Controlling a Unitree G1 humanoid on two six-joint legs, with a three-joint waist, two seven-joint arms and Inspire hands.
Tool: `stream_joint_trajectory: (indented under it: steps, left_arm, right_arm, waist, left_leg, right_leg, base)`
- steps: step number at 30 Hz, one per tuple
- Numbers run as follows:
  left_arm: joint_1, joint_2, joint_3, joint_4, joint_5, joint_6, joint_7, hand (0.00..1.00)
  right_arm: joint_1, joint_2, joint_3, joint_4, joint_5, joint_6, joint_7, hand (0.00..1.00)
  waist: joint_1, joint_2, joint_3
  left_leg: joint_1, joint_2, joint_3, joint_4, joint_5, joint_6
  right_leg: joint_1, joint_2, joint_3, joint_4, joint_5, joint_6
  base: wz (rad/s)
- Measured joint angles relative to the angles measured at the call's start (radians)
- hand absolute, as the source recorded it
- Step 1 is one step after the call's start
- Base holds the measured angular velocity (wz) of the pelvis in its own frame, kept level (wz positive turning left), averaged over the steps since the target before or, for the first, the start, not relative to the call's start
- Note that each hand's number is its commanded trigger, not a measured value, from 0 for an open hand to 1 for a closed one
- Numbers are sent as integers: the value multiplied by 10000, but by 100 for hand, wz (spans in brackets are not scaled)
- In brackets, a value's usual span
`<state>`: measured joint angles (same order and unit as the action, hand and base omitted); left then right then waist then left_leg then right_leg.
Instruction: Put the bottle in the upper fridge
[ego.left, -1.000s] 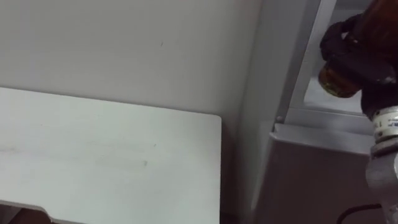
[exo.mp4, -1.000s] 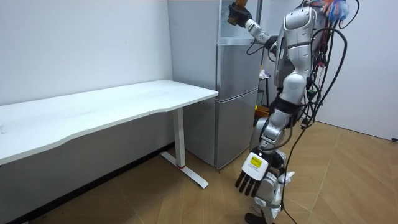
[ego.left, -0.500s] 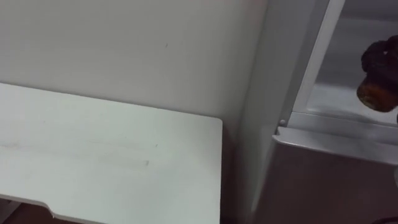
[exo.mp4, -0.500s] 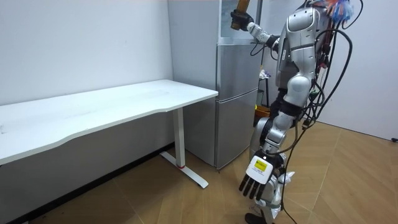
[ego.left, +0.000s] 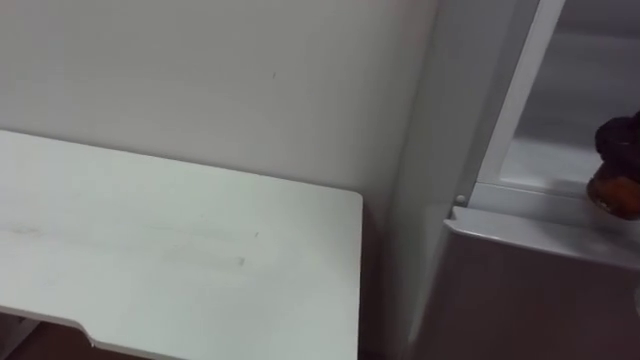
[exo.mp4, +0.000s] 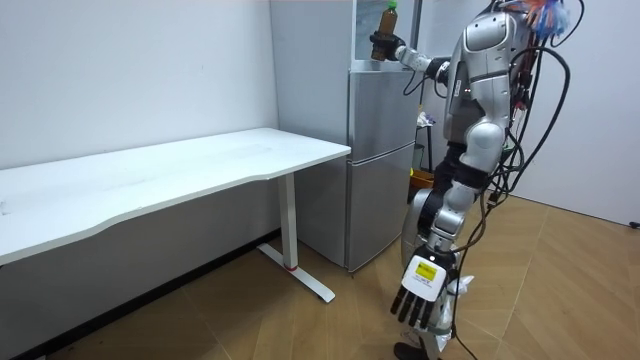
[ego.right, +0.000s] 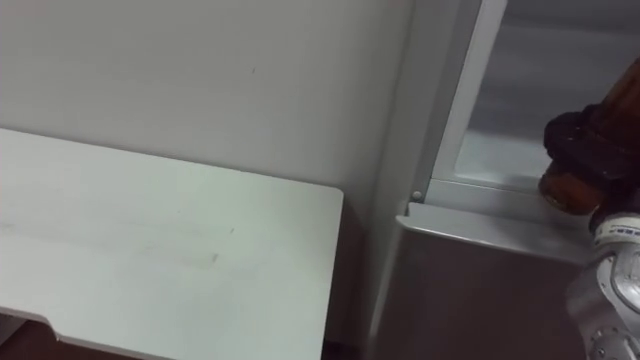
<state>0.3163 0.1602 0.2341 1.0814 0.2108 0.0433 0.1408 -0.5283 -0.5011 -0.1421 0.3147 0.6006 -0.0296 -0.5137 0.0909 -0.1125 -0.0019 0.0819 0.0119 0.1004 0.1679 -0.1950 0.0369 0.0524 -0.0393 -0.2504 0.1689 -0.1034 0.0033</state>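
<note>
We note that within the last second the bottle (ego.right: 566, 188) has come down from a raised, tilted carry to stand upright at the front lip of the upper fridge (ego.right: 488, 156), at the right of the scene; we judge placement near complete, though we cannot tell whether its base rests on the shelf yet. The right hand (ego.right: 578, 138) is stretched out at shoulder height with its fingers curled round the bottle's lower half. The left hand (exo.mp4: 420, 298) hangs low beside the leg with fingers relaxed, and the tabletop (exo.mp4: 180, 170) to the left plays no part.
</note>
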Motion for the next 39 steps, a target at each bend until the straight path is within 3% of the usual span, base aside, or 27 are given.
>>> stream_joint_trajectory:
  steps: [4,9,21,25,28,39]
  left_arm:
    - [75,110,4,-5,-23,203,-234,0]
    - [76,129,26,-14,-5,416,-409,0]
    - [73,207,23,-11,-4,432,-454,0]
    - [61,261,4,-3,-13,399,-455,0]
    - [74,286,-4,31,-18,400,-595,0]
    - [330,317,26,-22,1,430,-842,0]
  right_arm:
    - [-765,-81,20,919,229,85,-1,100]
    - [-1099,-206,58,1078,224,385,17,100]
    - [-1762,-327,302,1887,173,535,-178,100]
    - [-1795,-594,530,1886,173,534,-432,100]
    - [-1870,-613,540,1976,174,535,-504,100]
    - [-2489,-658,859,2837,176,535,-453,100]
  waist:
    - [-4,-2,2]
    - [25,-5,0]
    - [52,-89,-58]
    - [210,-110,-52]
    - [228,-121,-45]
    - [333,-78,-41]
  left_leg:
    - [-13,-17,-29,5,1,3]
    - [-49,-20,-72,5,1,3]
    - [-147,-31,-359,24,5,0]
    - [-163,-31,-369,24,5,0]
    - [-211,-60,-491,54,17,-7]
    - [-384,-83,-624,195,16,-8]
  right_leg:
    - [-1,-15,-9,6,-1,0]
    - [-16,-20,-71,0,-8,1]
    - [-3,-33,-282,-13,-32,19]
    - [-4,-36,-288,-13,-33,20]
    - [2,-75,-534,6,-35,21]
    - [-30,-91,-628,-19,-54,32]
  base:
    - [0]
    - [2]
    - [7]
    - [0]
    - [9]
    - [4]
